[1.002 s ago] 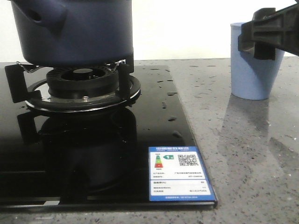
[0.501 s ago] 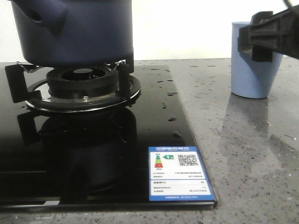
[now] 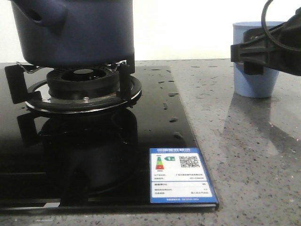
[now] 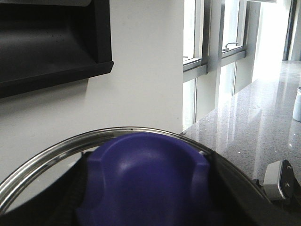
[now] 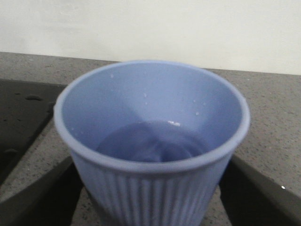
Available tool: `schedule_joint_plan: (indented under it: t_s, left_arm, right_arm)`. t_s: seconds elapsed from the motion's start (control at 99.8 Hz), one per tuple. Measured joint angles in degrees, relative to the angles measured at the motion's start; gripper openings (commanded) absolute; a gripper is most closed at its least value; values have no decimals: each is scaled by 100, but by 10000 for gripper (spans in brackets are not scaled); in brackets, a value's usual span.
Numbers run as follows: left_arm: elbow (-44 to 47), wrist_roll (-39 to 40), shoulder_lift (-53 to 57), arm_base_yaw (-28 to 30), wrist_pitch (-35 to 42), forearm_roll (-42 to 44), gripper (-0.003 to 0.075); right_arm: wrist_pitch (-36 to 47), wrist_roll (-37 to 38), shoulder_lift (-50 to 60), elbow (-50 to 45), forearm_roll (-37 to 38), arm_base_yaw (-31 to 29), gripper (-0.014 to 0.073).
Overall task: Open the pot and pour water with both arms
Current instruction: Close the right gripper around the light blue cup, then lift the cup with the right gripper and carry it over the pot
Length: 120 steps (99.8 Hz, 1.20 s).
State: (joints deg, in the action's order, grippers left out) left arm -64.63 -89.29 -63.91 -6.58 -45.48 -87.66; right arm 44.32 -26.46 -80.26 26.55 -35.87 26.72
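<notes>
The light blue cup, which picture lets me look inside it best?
The right wrist view. It looks down into the light blue cup, so you see its rim, ribbed side and water at the bottom. The front view shows only its outside, partly hidden by the right end effector. The left wrist view does not show the cup.

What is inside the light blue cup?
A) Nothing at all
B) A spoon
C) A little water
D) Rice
C: the right wrist view looks down into the cup and shows a shallow pool of water at the bottom, with droplets on the inner wall.
</notes>
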Motion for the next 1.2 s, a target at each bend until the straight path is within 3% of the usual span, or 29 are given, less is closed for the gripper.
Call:
schedule_joint_plan:
  t_s: [0.541, 0.831, 1.202]
  left_arm:
    - [0, 0, 0, 0, -9, 0, 211]
    - [0, 0, 0, 0, -13, 0, 211]
    - [0, 0, 0, 0, -22, 0, 211]
  right_arm:
    - [-58, 250, 0, 13, 575, -126, 514]
    - [-169, 250, -26, 221, 754, -135, 293]
    - [-85, 250, -26, 221, 776, -135, 286]
